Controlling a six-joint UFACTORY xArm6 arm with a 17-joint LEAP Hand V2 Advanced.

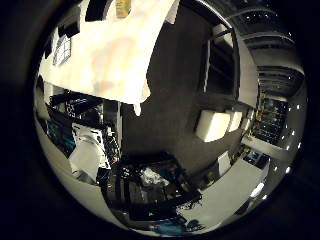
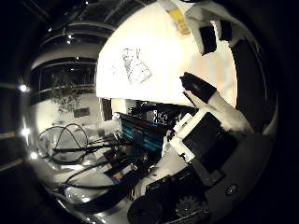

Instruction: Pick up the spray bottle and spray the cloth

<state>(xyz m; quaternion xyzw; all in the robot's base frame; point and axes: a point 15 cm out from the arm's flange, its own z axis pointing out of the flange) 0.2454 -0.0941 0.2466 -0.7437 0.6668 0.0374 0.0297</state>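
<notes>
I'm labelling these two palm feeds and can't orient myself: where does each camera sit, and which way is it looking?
Little finger side palm view: on the palm's little-finger edge, looking out at the white table, dark floor and room beyond; a white part of the hand shows.
Thumb side palm view: on the palm's thumb edge, looking across the table at a cloth; the fingers and geared body show.
Shared: the white table and the hand.

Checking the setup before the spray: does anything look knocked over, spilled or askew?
Nothing stands out. The cloth lies crumpled on the white table, with no spill visible. The spray bottle is not visible in either view.
</notes>
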